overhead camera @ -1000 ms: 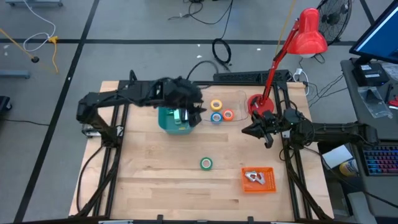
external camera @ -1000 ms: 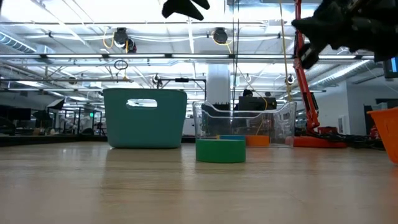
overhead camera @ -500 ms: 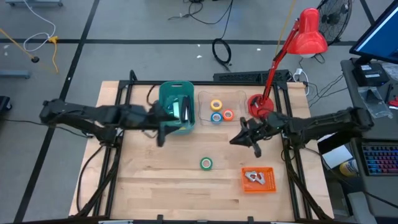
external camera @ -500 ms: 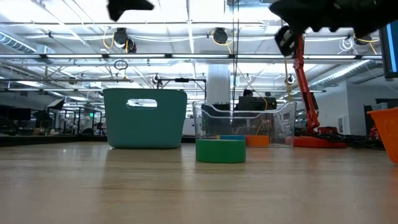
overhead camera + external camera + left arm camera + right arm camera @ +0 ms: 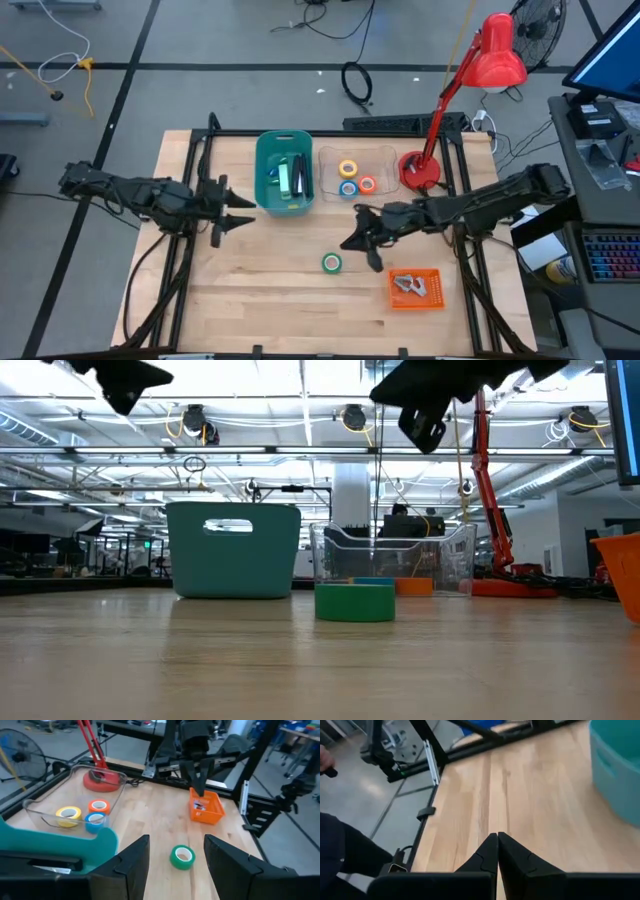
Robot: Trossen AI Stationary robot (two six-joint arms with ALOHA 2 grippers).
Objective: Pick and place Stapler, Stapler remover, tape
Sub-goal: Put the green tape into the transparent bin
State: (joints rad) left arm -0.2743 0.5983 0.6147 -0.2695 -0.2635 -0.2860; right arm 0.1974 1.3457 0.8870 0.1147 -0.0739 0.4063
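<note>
A green tape roll (image 5: 331, 263) (image 5: 354, 601) (image 5: 182, 857) lies flat on the wooden table, near the middle. Yellow, blue and orange tape rolls lie in a clear tray (image 5: 383, 160) at the back. A dark and green stapler (image 5: 291, 178) lies in the teal bin (image 5: 266, 175). Pale stapler removers (image 5: 408, 286) sit in an orange tray (image 5: 432, 298). My left gripper (image 5: 245, 211) (image 5: 176, 838) hovers open and empty left of the bin. My right gripper (image 5: 348, 243) (image 5: 497, 836) hovers shut, just right of and beyond the green roll.
A red desk lamp (image 5: 420, 170) stands at the back right, its head over the table's far edge. Bare wood stretches along the near half of the table (image 5: 250, 300). A person's dark sleeve (image 5: 332, 855) shows beyond the table's near edge.
My left gripper has drawn back from over the teal bin toward the table's left edge and sunk a little, staying open. My right gripper, still shut, has travelled from beside the lamp base toward the table's middle and near edge, ending close to the green tape roll.
</note>
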